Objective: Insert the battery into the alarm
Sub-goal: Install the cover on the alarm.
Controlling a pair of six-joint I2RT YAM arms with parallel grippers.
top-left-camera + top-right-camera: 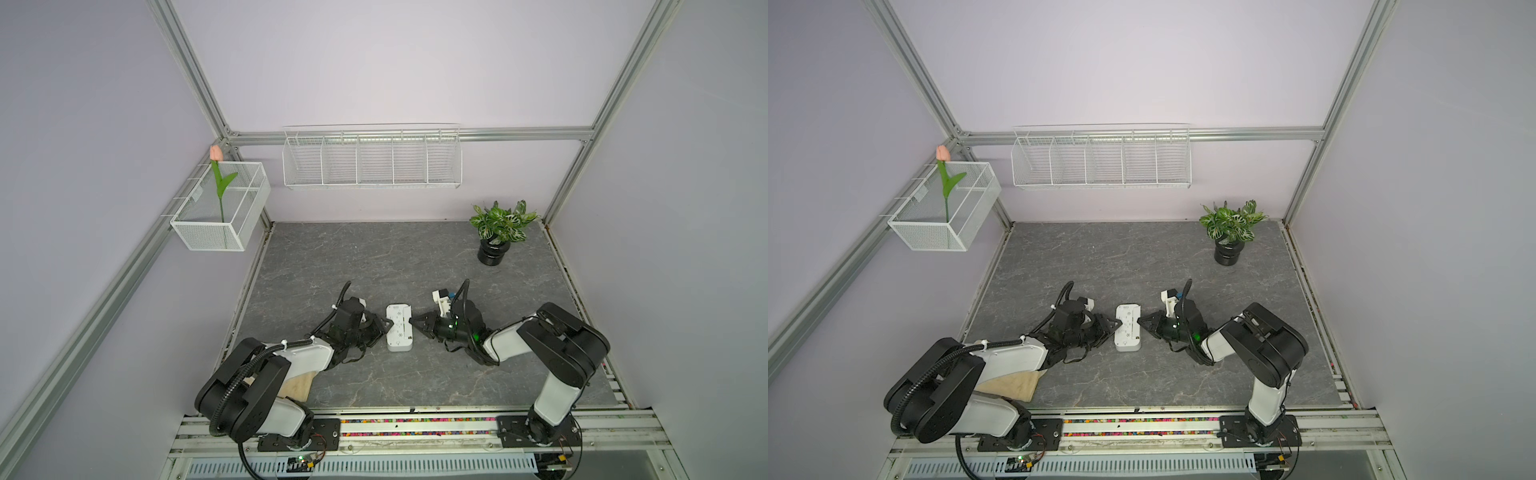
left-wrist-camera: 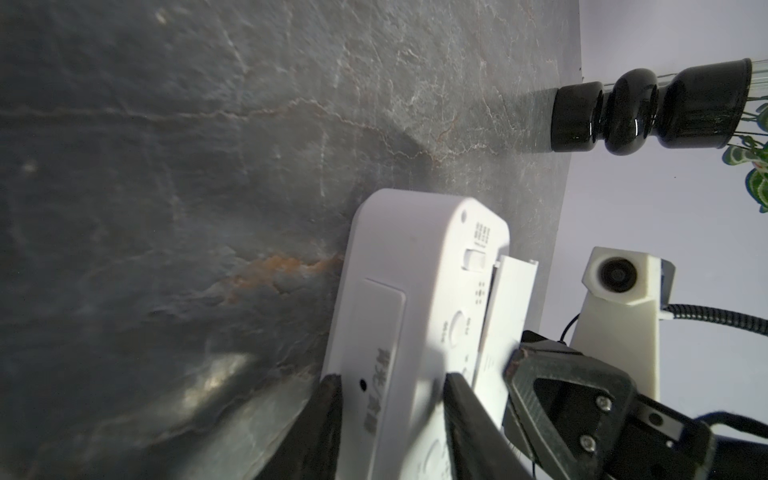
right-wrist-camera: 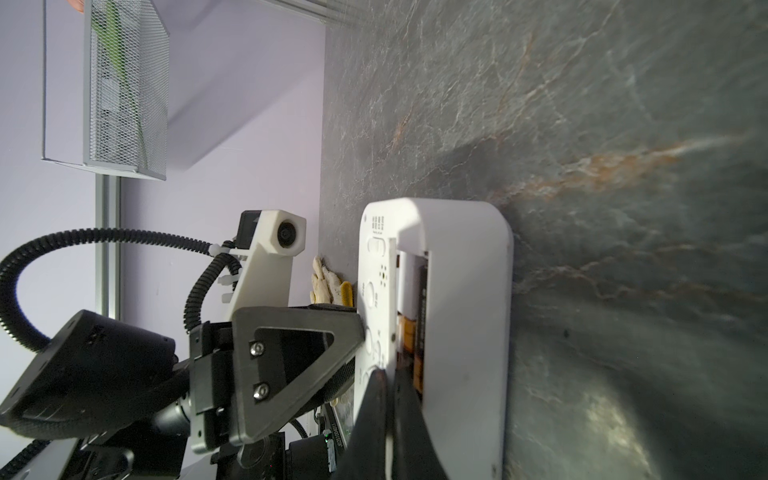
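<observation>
From where I stand, the only real lettering is a short run of dark printed characters [image 2: 380,388] on the long side face of the white alarm [image 2: 419,249]. They are split by a slash and look like Chinese script, but are too blurred in the left wrist view to read off. The alarm's back has tiny grey marks [image 2: 444,328] beside a round button, too small to make out, and in the right wrist view a little strip of pale digits [image 3: 337,433] sits on a dark part I cannot identify, equally illegible
</observation>
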